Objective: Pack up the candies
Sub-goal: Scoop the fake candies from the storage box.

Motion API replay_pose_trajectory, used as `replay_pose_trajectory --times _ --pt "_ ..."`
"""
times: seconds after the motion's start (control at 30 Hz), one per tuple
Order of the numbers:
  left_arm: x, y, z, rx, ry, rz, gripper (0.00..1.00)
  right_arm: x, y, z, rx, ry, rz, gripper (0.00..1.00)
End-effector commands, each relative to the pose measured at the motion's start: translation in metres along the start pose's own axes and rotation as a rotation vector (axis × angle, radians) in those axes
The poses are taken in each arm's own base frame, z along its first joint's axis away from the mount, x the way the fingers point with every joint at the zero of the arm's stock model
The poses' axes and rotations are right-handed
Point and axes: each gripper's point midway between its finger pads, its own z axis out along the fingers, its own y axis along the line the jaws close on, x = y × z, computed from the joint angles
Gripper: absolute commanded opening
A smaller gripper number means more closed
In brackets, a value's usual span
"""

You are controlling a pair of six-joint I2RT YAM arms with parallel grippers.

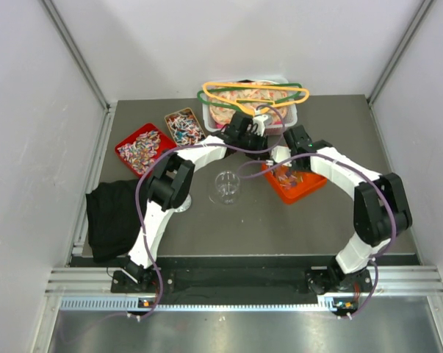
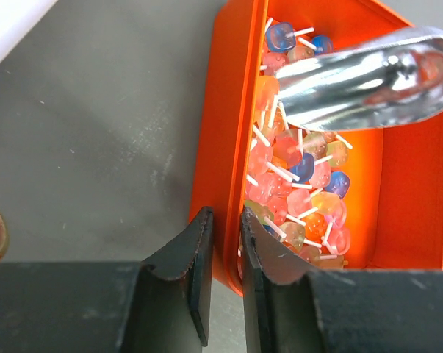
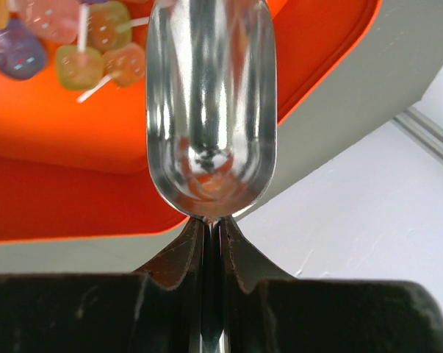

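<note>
From above, the candies [image 1: 286,175] lie in an orange tray [image 1: 307,193] on the bench [image 1: 280,228], under both arms' wrists.

Left wrist: the left gripper [image 2: 225,220] pinches the tray's left wall, with candies heaped just right of it.

Right wrist: the right gripper [image 3: 212,224], pressed together on a scoop [image 3: 210,110], points its long axis straight ahead. The candies sit ahead-left.

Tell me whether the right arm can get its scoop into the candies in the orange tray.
Probably yes. The scoop hangs over the open orange tray with nothing between it and the candies; the left arm's jaws straddle one wall.
</note>
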Motion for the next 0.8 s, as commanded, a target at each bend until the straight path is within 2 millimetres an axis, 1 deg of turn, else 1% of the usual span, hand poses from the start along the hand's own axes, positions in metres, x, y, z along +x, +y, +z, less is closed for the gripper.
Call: replay_pose_trajectory --times 0.0,0.07,0.1,0.23,0.3,0.37,0.43,0.57,0.63,0.73,0.77 --pt "-0.015 -0.012 -0.004 0.031 -0.028 0.016 0.13 -0.004 0.003 0.018 -0.004 0.012 -0.046 0.00" --pt "-0.015 -0.011 -0.004 0.029 -0.029 0.012 0.11 -0.007 0.006 0.024 -0.012 0.015 -0.063 0.00" --pt "-0.015 -0.011 -0.004 0.028 -0.029 0.012 0.08 -0.008 0.006 0.026 -0.008 0.016 -0.068 0.00" --pt "-0.017 -0.012 -0.004 0.031 -0.030 0.009 0.01 -0.013 0.018 0.038 -0.028 0.024 -0.125 0.00" --pt "-0.019 -0.013 -0.004 0.031 -0.031 0.015 0.00 -0.010 0.026 0.044 -0.041 0.049 -0.168 0.00" --pt "-0.021 -0.013 -0.005 0.028 -0.030 0.020 0.00 -0.006 0.029 0.047 -0.042 0.066 -0.216 0.00" --pt "-0.022 -0.012 -0.006 0.023 -0.031 0.026 0.00 -0.001 0.035 0.043 -0.055 0.066 -0.244 0.00" --pt "-0.023 -0.011 -0.006 0.014 -0.026 0.026 0.00 0.007 0.036 0.028 -0.054 0.062 -0.323 0.00" --pt "-0.026 -0.012 -0.005 0.013 -0.028 0.029 0.00 0.008 0.033 0.020 -0.026 0.055 -0.353 0.00" --pt "-0.027 -0.012 -0.005 0.011 -0.034 0.021 0.00 0.007 0.022 0.010 0.019 0.064 -0.393 0.00" --pt "-0.026 -0.012 -0.005 0.011 -0.033 0.017 0.00 0.003 0.020 0.007 0.031 0.055 -0.402 0.00"
